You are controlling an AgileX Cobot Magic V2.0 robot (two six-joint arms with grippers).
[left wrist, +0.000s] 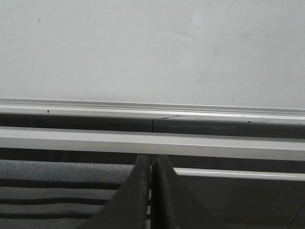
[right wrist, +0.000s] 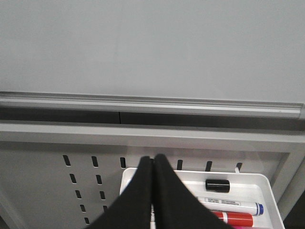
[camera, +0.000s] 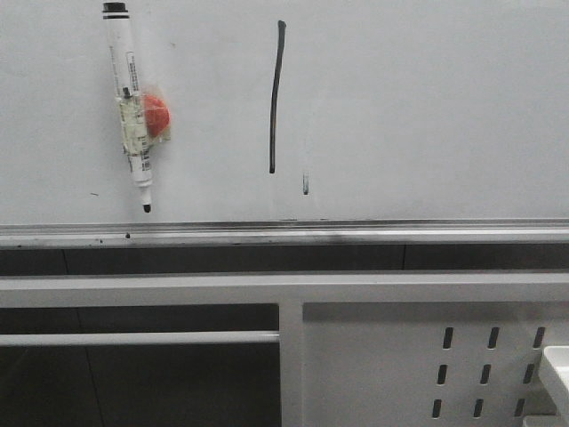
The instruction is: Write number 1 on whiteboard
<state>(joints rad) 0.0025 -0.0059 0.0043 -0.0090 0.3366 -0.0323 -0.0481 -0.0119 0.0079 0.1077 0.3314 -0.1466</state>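
Observation:
On the whiteboard [camera: 427, 107] runs the number 1 [camera: 276, 96], a long thin black stroke, nearly vertical and slightly bowed. A marker pen [camera: 129, 105] hangs on the board at the upper left, stuck by tape to a red magnet [camera: 156, 116], tip down. No gripper appears in the front view. In the left wrist view my left gripper [left wrist: 151, 160] is shut and empty, below the whiteboard [left wrist: 152, 47] and its silver ledge [left wrist: 152, 110]. In the right wrist view my right gripper [right wrist: 153, 160] is shut and empty, over a white tray [right wrist: 267, 183], below the whiteboard [right wrist: 152, 43].
A short faint grey smudge [camera: 306, 183] sits right of the stroke's lower end. A white perforated panel [camera: 418, 365] and frame bars [camera: 142, 290] lie below the ledge [camera: 284, 233]. The tray holds a black cap [right wrist: 218, 184], a blue-capped marker [right wrist: 233, 207] and a red marker [right wrist: 236, 218].

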